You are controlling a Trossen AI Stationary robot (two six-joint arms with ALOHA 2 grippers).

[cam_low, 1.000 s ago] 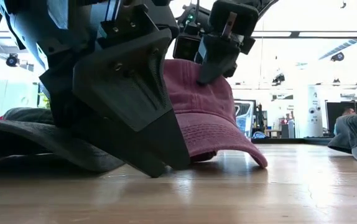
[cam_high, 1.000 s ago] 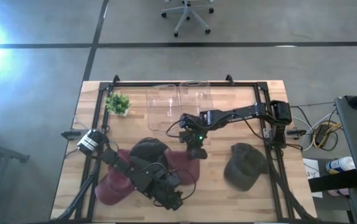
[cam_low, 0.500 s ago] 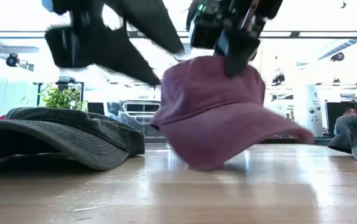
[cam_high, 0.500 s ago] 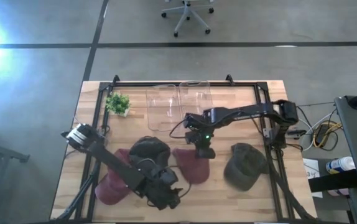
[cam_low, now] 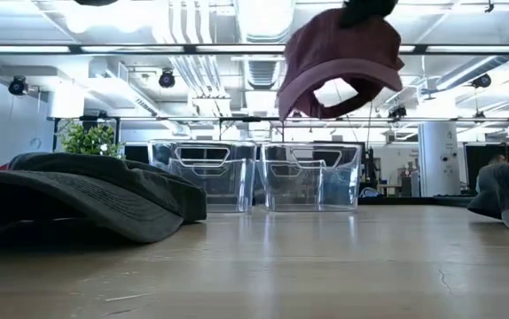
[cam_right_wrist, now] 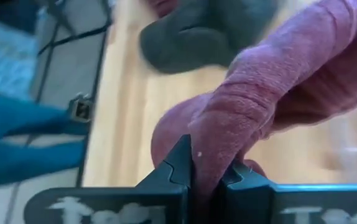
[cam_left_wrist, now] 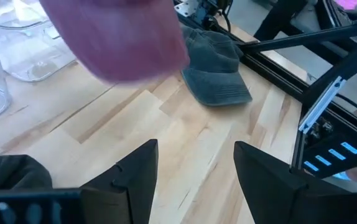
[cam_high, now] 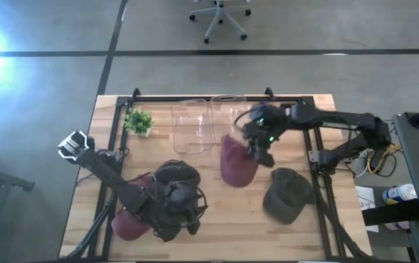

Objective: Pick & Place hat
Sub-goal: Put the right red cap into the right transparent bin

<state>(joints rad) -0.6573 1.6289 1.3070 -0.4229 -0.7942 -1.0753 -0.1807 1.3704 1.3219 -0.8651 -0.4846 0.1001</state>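
A maroon hat [cam_high: 235, 162] hangs in the air above the table's middle, and my right gripper [cam_high: 260, 150] is shut on it. In the low view this hat [cam_low: 339, 58] shows high up, in front of the clear bins. My left gripper [cam_left_wrist: 194, 180] stands open with nothing between its fingers, raised over the near left part of the table [cam_high: 187, 218]. Below it a dark grey hat [cam_high: 177, 175] lies on its brim on the wood. My right gripper pinches a bunched fold of the maroon hat's cloth [cam_right_wrist: 219, 146] between its two fingers [cam_right_wrist: 178, 165]. The fingers come slanting down from above. The hat hangs below them, slack and lifted clear of the table [cam_low: 325, 84].
Two clear bins [cam_high: 193, 128] [cam_high: 231, 113] stand at the far middle, with a small green plant [cam_high: 138, 120] to their left. An olive-grey hat [cam_high: 286, 193] lies at the near right. Another maroon hat [cam_high: 128, 223] lies at the near left under my left arm.
My right gripper has risen and gone toward the table's far right, toward the bins. It has carried the maroon hat from the wood up clear of it. My left gripper has risen off the table and drawn back a little toward the left.
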